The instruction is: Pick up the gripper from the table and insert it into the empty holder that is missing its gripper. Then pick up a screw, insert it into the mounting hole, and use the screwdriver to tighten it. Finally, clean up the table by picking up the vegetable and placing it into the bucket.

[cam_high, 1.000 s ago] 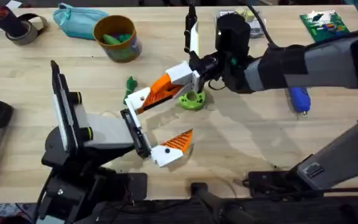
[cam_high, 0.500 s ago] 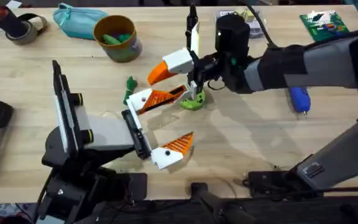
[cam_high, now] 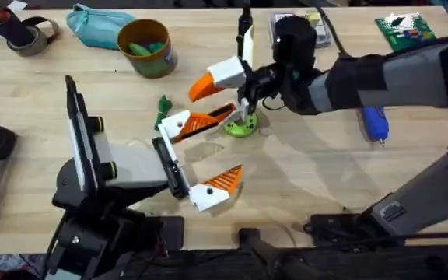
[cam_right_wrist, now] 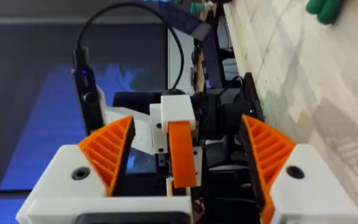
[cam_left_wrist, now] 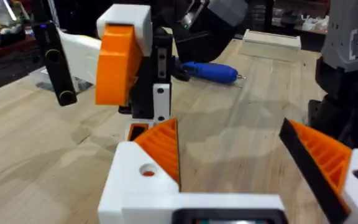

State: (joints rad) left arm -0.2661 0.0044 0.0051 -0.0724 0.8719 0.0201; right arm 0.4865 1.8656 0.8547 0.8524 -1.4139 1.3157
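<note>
The holder is the black jaw bar on my left arm. The gripper, a white piece with an orange ribbed tip, sits at the bar's far end; its mounting hole shows in the left wrist view. My left gripper is open. My right gripper hovers above that piece, rolled on its side and open, holding nothing. The blue screwdriver lies at the right, half under my right arm. The dark-green vegetable lies beside the piece. At the far left stands the bucket.
A lime-green ring lies under my right gripper. A teal pouch and a tape roll sit at the far left, a green board and a clear box at the far right. Bare table lies in front.
My right gripper has lifted up and away from the gripper piece on the left arm's bar. The left arm and the piece have stayed where they were.
</note>
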